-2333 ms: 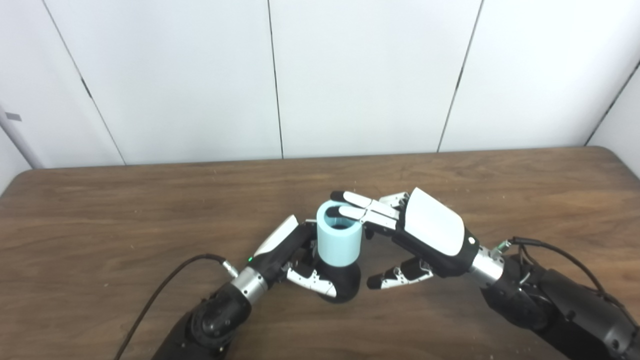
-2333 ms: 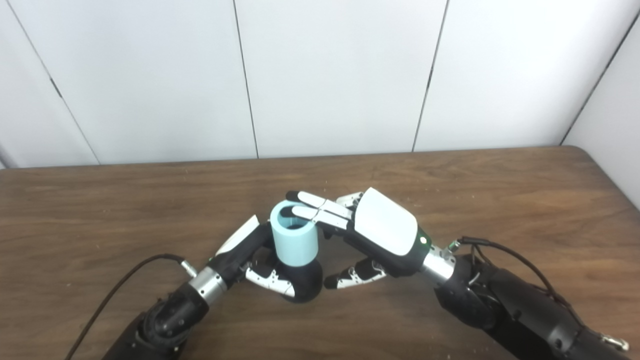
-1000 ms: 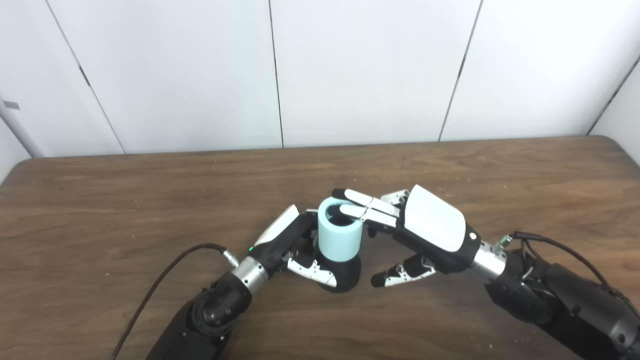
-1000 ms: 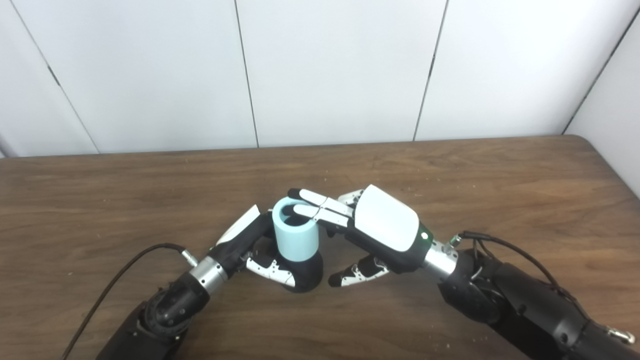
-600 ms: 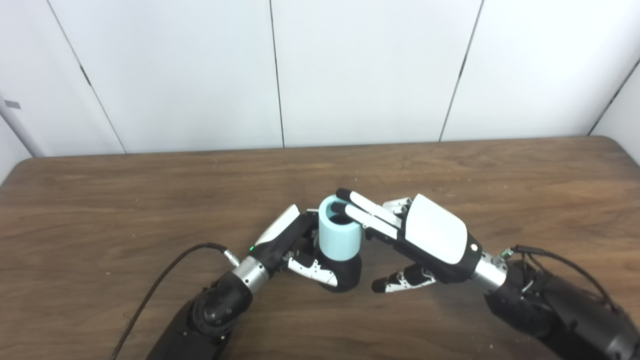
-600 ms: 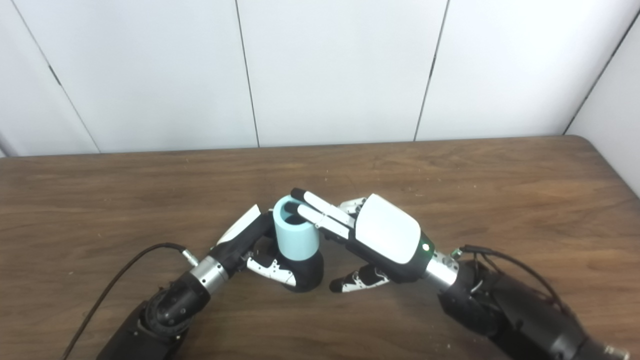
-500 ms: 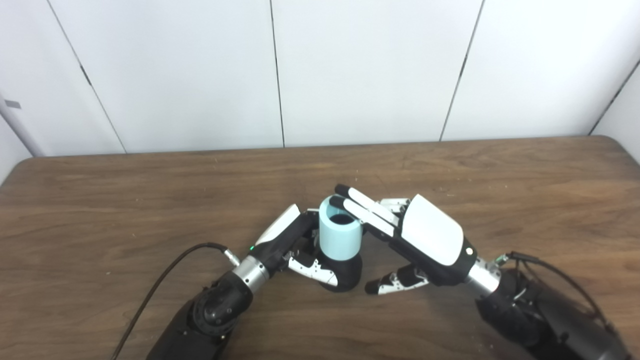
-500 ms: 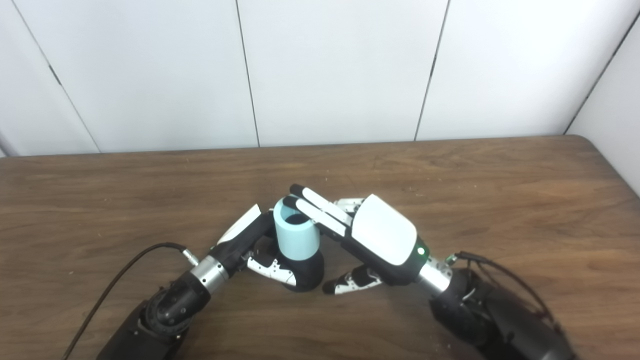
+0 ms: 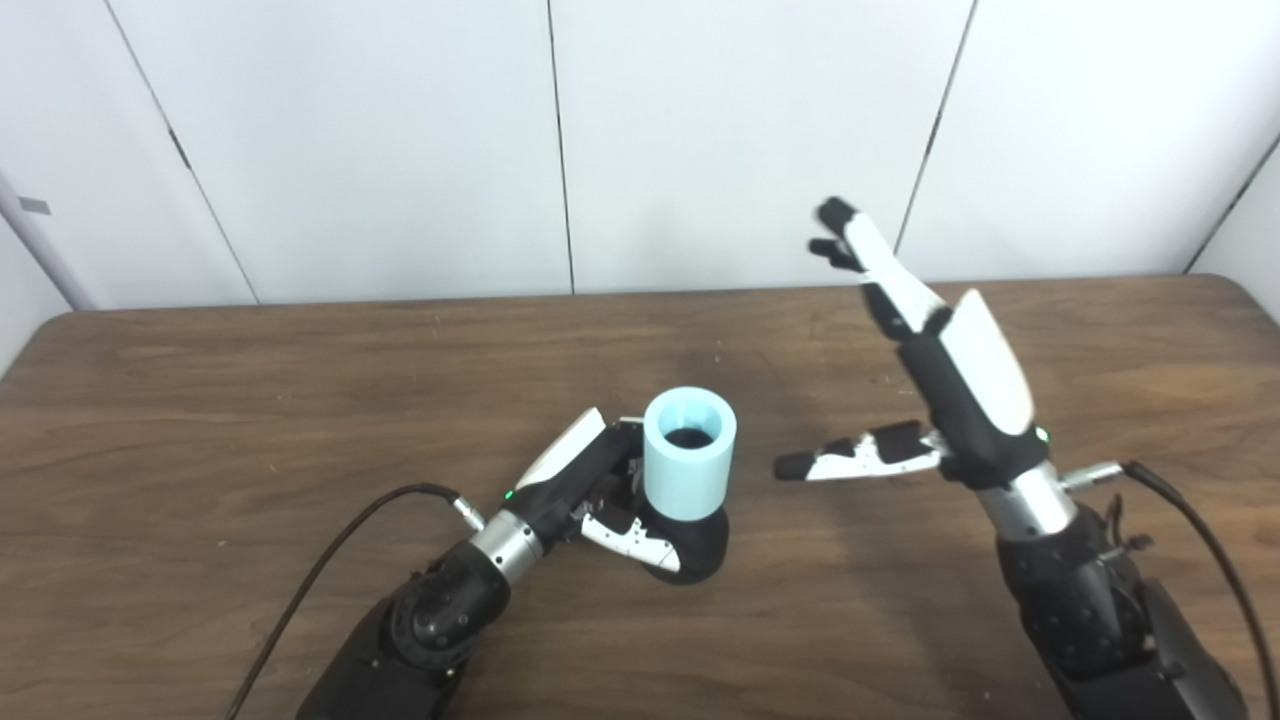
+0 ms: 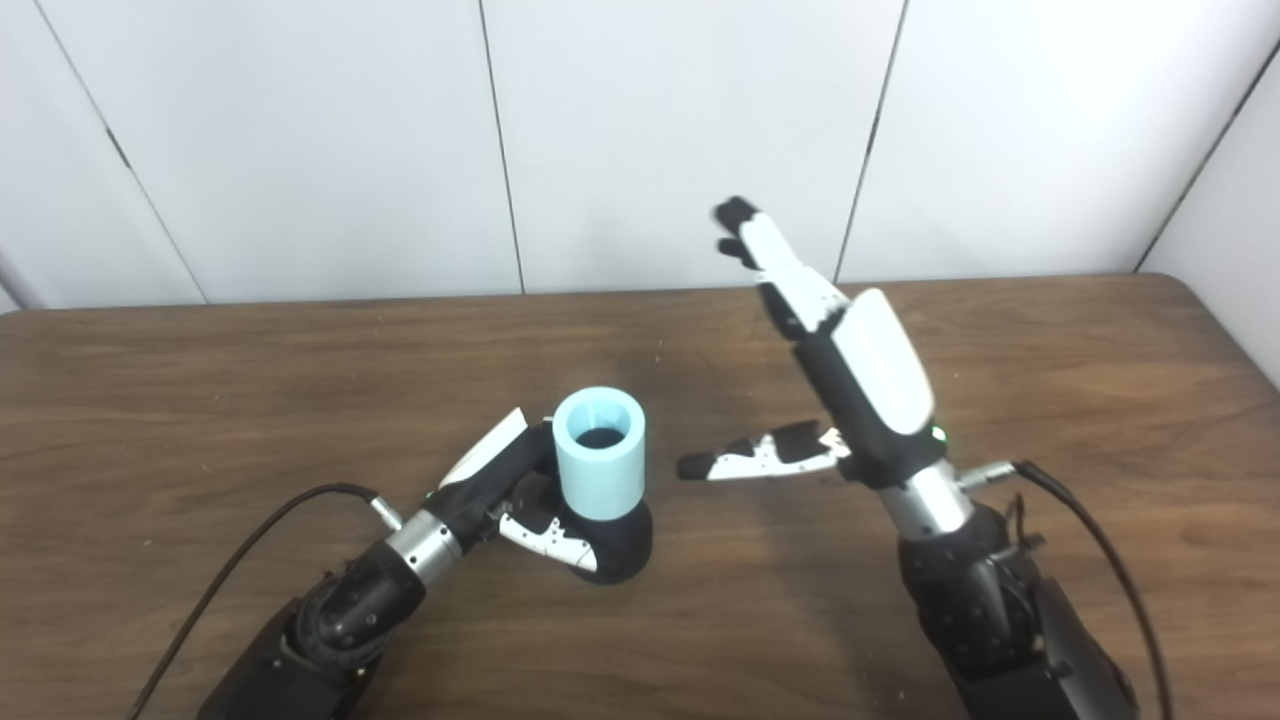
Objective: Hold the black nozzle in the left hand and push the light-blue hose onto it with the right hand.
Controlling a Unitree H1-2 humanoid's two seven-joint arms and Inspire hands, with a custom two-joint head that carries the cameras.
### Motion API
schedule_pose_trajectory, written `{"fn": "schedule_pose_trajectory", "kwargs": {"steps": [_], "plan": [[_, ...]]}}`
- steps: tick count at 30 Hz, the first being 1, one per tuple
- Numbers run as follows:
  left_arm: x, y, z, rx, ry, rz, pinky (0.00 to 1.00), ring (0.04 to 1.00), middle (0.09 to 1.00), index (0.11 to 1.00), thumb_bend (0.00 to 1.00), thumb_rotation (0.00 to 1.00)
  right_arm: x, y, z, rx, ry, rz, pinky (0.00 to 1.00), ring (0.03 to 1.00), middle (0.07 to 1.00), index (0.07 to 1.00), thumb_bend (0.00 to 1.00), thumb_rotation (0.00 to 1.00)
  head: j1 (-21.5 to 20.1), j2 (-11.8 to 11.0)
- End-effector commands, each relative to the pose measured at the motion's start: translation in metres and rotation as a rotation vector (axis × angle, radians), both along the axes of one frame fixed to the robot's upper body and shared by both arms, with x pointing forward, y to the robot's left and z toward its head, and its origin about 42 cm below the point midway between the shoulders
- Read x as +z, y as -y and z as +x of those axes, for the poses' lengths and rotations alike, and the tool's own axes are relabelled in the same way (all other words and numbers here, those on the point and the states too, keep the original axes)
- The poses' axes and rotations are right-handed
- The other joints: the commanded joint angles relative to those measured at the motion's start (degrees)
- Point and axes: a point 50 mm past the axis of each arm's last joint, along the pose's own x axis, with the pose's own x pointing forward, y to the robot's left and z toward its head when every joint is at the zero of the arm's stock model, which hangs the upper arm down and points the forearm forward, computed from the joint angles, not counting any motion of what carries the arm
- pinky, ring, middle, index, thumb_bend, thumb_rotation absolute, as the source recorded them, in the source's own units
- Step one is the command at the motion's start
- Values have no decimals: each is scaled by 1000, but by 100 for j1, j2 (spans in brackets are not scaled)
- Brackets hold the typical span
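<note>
While the left hand grips the black nozzle near the middle of the wooden table, its fingers wrap around the nozzle's rounded base from the left and near side. The light-blue hose, a short upright tube, sits on top of the nozzle with its open end facing up; its lower rim meets the black base, and the dark inside of the tube is visible from above. The right hand is raised to the right of the hose, well apart from it and touching nothing. Its fingers are close together and point up toward the far wall, and its thumb extends leftward toward the hose without reaching it. A black cable curves over the table from the left wrist toward the near left. Another cable trails from the right wrist toward the near right edge.
</note>
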Motion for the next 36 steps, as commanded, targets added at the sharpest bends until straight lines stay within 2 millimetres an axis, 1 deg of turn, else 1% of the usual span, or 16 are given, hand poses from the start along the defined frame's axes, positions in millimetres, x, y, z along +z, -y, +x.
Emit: {"fn": "schedule_pose_trajectory", "kwargs": {"steps": [1, 3, 6, 7, 9, 10, 12, 14, 17, 20, 23, 27, 31, 33, 35, 36], "plan": [[-42, -20, -14, 27, -140, 205, 178, 248, 340, 495, 519, 86, 8, -2, -4, 23, 11, 74, 789, 859, 1000, 1000, 704, 291, -10, -6], [-40, -22, -14, 23, -123, 205, 182, 253, 345, 495, 519, 85, -2, -2, -10, 18, -56, 133, 786, 859, 1000, 1000, 702, 276, -6, -15], [-34, -25, -14, 17, -85, 198, 228, 328, 444, 496, 519, 85, -15, -2, -19, 17, -144, 204, 786, 861, 1000, 1000, 697, 276, 11, -19], [-31, -26, -14, 14, -63, 191, 271, 390, 515, 590, 721, 216, -20, -2, -22, 18, -177, 231, 787, 862, 1000, 1000, 694, 283, 11, -24], [-23, -32, -14, 10, 6, 166, 435, 550, 653, 707, 879, 346, -35, -3, -29, 16, -267, 306, 789, 866, 1000, 1000, 696, 294, 32, -33], [-19, -35, -14, 9, 35, 155, 629, 713, 767, 794, 941, 400, -40, -4, -31, 16, -304, 337, 796, 871, 1000, 1000, 702, 306, 48, -35], [-9, -42, -14, 12, 116, 123, 760, 829, 848, 858, 978, 440, -53, -4, -38, 14, -396, 412, 804, 875, 1000, 1000, 710, 320, 87, -36], [0, -49, -13, 23, 183, 90, 877, 907, 914, 927, 996, 486, -65, -5, -43, 15, -478, 484, 813, 885, 1000, 1000, 714, 331, 84, -32], [6, -58, -13, 49, 248, 44, 969, 950, 957, 983, 1000, 527, -73, -7, -46, 21, -572, 571, 826, 891, 1000, 1000, 705, 333, 65, -66], [18, -64, -16, 89, 313, -9, 973, 967, 974, 999, 993, 547, -75, -9, -45, 24, -641, 637, 845, 903, 1000, 1000, 678, 322, 84, -87], [26, -73, -20, 141, 342, -52, 966, 974, 984, 1000, 991, 564, -79, -9, -43, 16, -647, 637, 850, 916, 1000, 1000, 657, 301, 96, -82], [29, -85, -23, 202, 335, -120, 996, 993, 999, 1000, 999, 615, -86, -10, -42, 9, -646, 606, 842, 908, 992, 1000, 648, 293, 97, -89], [28, -91, -28, 240, 304, -184, 998, 999, 1000, 1000, 1000, 643, -87, -11, -43, 9, -654, 587, 821, 896, 982, 1000, 645, 291, 121, -92], [29, -94, -34, 262, 280, -229, 997, 1000, 1000, 1000, 1000, 648, -87, -11, -44, 12, -659, 583, 817, 894, 979, 1000, 643, 289, 121, -92], [30, -95, -48, 318, 244, -313, 996, 1000, 1000, 1000, 1000, 653, -86, -11, -44, 15, -665, 578, 816, 893, 975, 1000, 638, 281, 214, -78], [31, -94, -55, 345, 232, -346, 998, 1000, 1000, 1000, 1000, 685, -86, -11, -44, 15, -666, 575, 821, 891, 969, 995, 637, 278, 214, -78]]}}
